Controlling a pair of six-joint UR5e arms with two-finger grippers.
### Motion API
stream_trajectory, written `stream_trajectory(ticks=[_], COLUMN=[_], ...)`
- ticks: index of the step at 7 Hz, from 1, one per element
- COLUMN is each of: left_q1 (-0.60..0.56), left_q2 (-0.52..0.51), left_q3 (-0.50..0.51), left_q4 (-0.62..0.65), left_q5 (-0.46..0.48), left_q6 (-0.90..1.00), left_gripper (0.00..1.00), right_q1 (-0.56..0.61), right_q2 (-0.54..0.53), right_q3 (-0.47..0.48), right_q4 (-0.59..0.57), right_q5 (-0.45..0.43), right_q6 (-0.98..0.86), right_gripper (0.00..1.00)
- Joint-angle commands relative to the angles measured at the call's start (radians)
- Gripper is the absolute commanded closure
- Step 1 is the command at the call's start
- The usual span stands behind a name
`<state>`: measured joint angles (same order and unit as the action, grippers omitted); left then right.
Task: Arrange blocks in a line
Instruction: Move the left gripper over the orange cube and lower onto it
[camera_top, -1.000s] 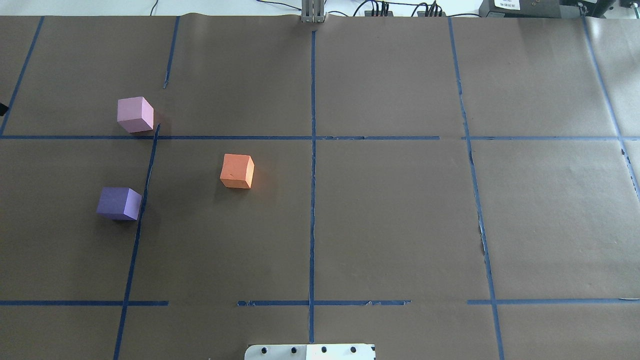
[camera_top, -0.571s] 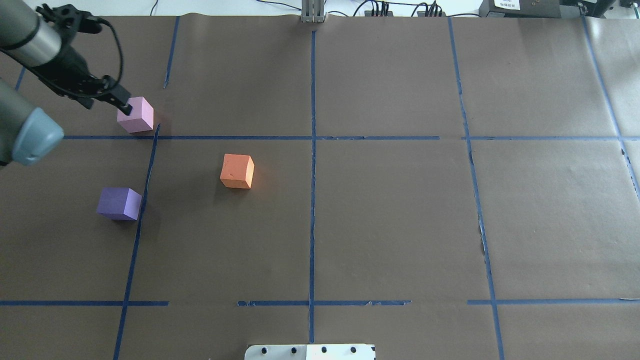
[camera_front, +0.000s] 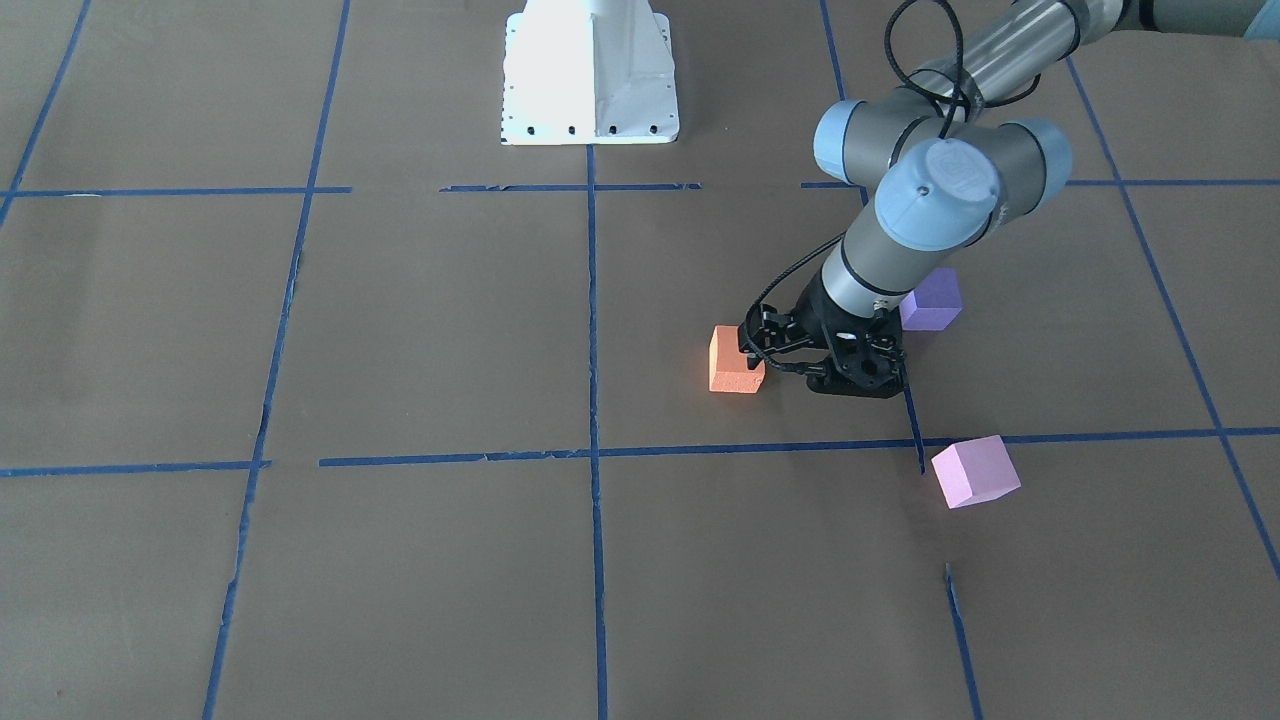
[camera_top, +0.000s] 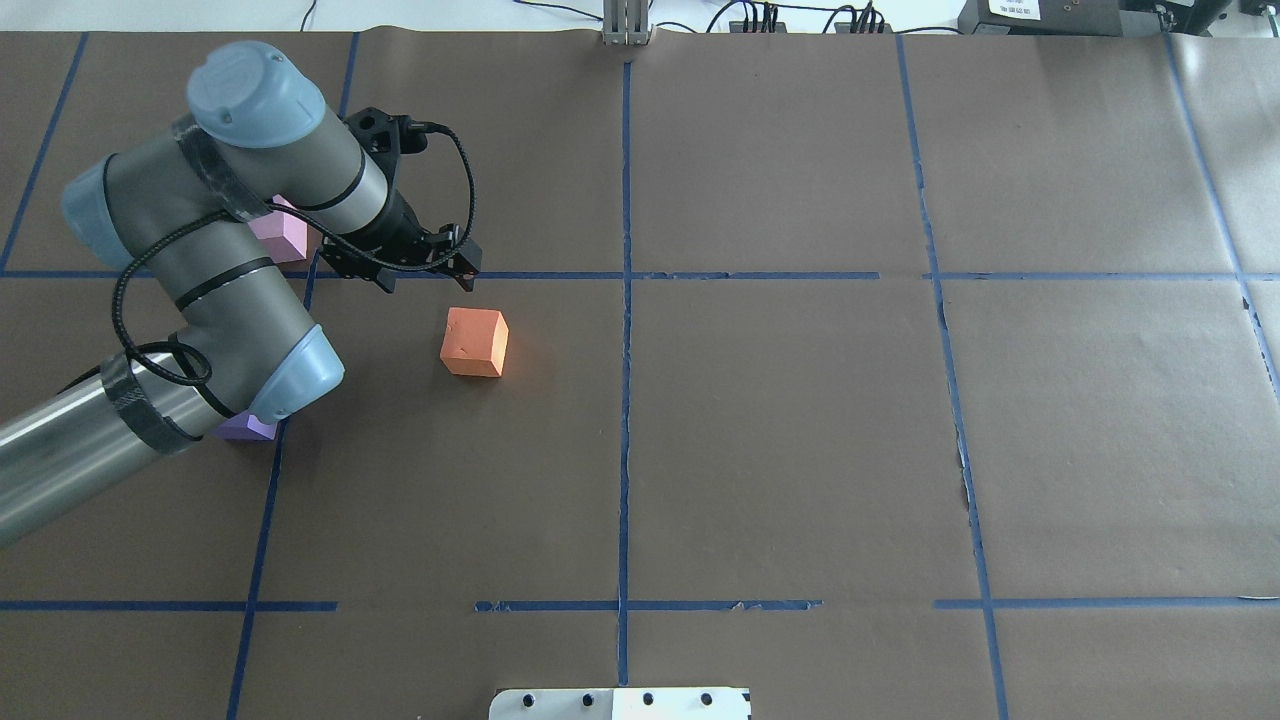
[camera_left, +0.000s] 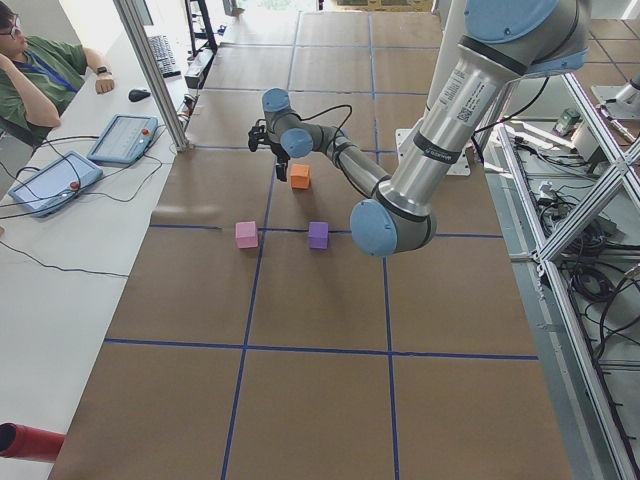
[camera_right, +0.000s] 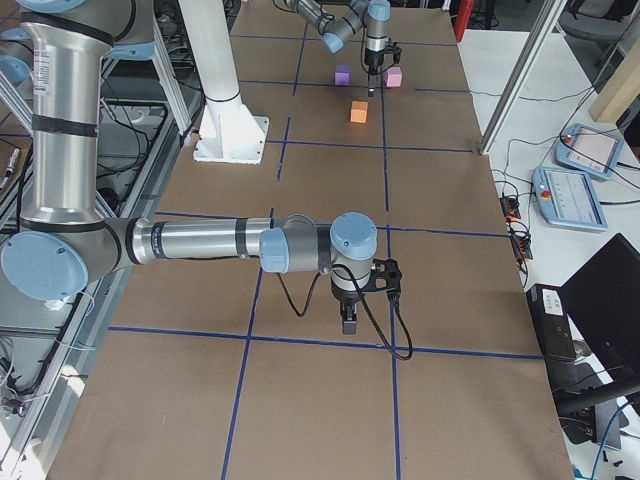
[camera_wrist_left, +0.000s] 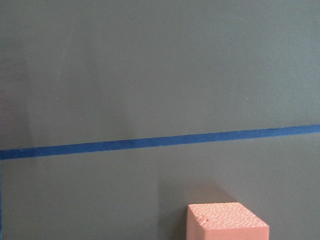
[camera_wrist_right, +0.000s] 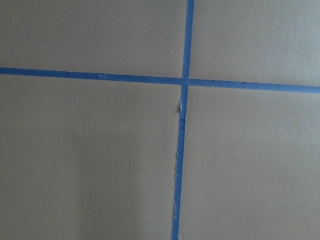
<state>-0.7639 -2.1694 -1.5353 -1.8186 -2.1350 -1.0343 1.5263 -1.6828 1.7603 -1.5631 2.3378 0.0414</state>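
The orange block (camera_top: 474, 342) lies left of the table's middle; it also shows in the front view (camera_front: 733, 362) and at the bottom of the left wrist view (camera_wrist_left: 227, 223). The pale pink block (camera_top: 288, 236) and the dark purple block (camera_top: 245, 429) are partly hidden under my left arm; in the front view the pink (camera_front: 975, 470) one shows fully, the purple (camera_front: 932, 300) one only partly. My left gripper (camera_top: 466, 266) is open and empty, low, just beyond the orange block's far side, not touching it. My right gripper (camera_right: 347, 322) shows only in the right side view, far from the blocks; I cannot tell whether it is open or closed.
Brown paper with a grid of blue tape lines (camera_top: 626, 300) covers the table. The robot's white base plate (camera_front: 590, 70) stands at the near edge. An operator (camera_left: 40, 70) sits with tablets (camera_left: 122, 138) past the far edge. A metal post (camera_left: 150, 70) rises there.
My left arm has swung in from the left edge, passed over the pink block and come to the orange block's far side. The blocks have not moved.
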Motion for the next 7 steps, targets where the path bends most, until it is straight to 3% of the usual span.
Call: stream_trajectory(ticks=[1, 4, 5, 6, 7], left_q1=[0.076, 0.113, 0.115, 0.115, 0.115], left_q2=[-0.030, -0.030, -0.029, -0.030, -0.030], left_q3=[0.029, 0.069, 0.070, 0.070, 0.070], left_q4=[-0.022, -0.021, -0.021, -0.019, -0.016], left_q5=[0.078, 0.121, 0.121, 0.121, 0.113], left_q6=[-0.096, -0.127, -0.127, -0.127, -0.122], left_gripper=[0.00, 0.01, 0.10, 0.33, 0.69], right_q1=[0.000, 0.000, 0.000, 0.000, 0.000], right_q2=[0.000, 0.000, 0.000, 0.000, 0.000], right_q3=[-0.001, 0.001, -0.001, -0.001, 0.001], right_q4=[0.000, 0.000, 0.000, 0.000, 0.000], right_q5=[0.000, 0.000, 0.000, 0.000, 0.000], right_q6=[0.000, 0.000, 0.000, 0.000, 0.000], right_gripper=[0.00, 0.00, 0.00, 0.00, 0.00])
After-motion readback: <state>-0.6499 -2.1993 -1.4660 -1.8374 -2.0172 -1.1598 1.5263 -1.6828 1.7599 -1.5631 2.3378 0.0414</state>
